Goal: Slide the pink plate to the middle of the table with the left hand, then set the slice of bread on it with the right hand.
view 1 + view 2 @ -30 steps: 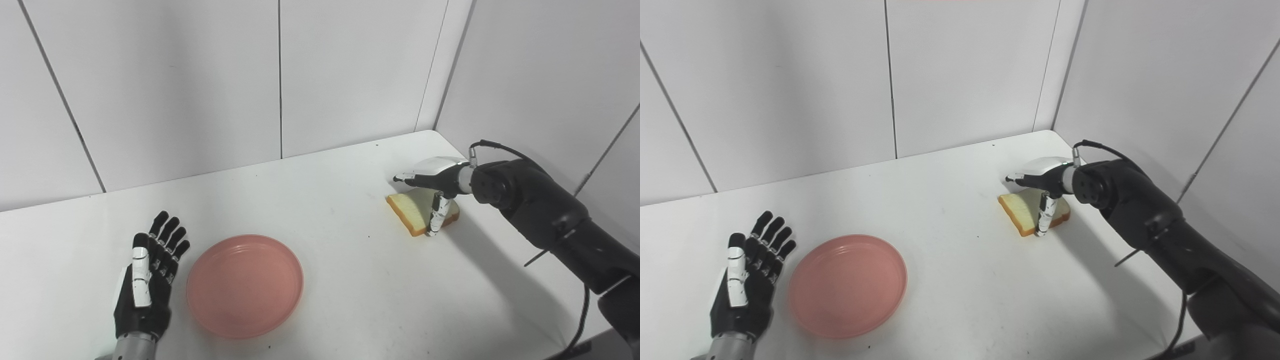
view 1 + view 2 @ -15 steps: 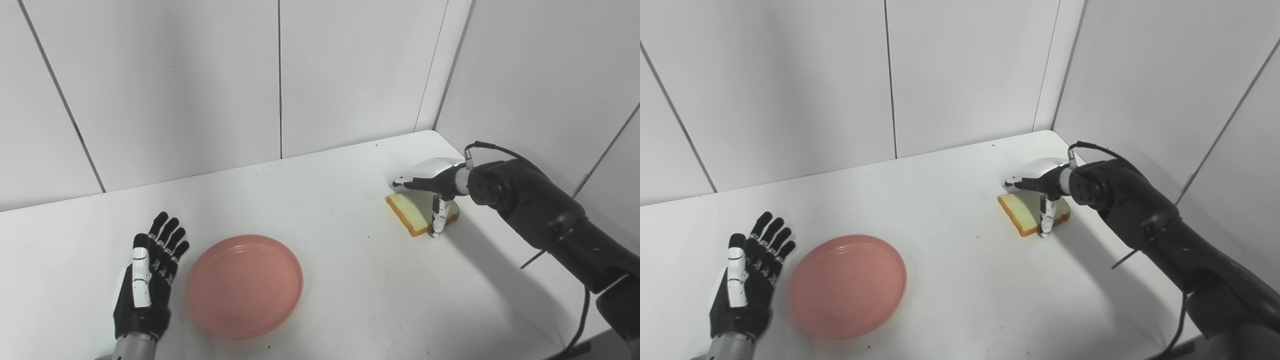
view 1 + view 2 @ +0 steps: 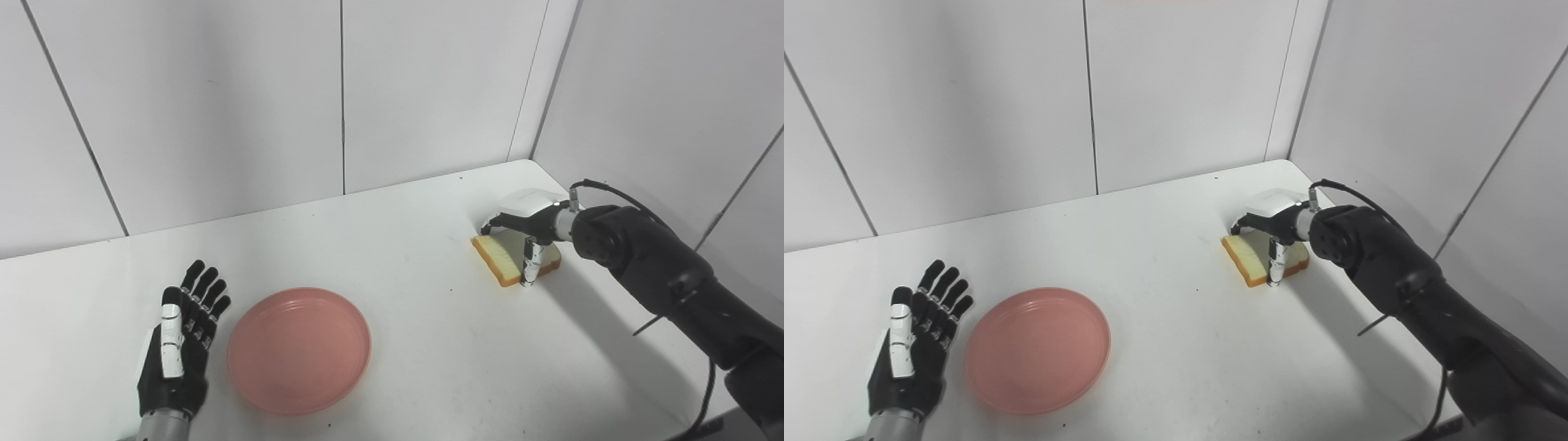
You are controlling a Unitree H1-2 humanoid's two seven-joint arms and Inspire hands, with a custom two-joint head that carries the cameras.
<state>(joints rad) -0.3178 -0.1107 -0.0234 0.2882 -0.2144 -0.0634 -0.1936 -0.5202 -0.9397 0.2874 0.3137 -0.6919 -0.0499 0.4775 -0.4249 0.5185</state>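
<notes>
Near far-right table (image 3: 429, 380) edge: right hand (image 3: 522, 228) straddling bread (image 3: 497, 262) | plate (image 3: 299, 350) front-left

Bench (image 3: 429, 343): plain white top with a few dark specks, its far corner at 1 o'clock.
Back wall (image 3: 214, 110): pale grey panels split by thin dark vertical seams.
Right wall (image 3: 661, 92): same panels, meeting the back wall at 1 o'clock.
Light: even, soft shadows.

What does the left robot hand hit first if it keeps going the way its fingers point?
Probably nothing: the left robot hand points up-table, beside the pink plate, not at it. Only bare table lies ahead, then the wall, though depth is unclear.
</notes>
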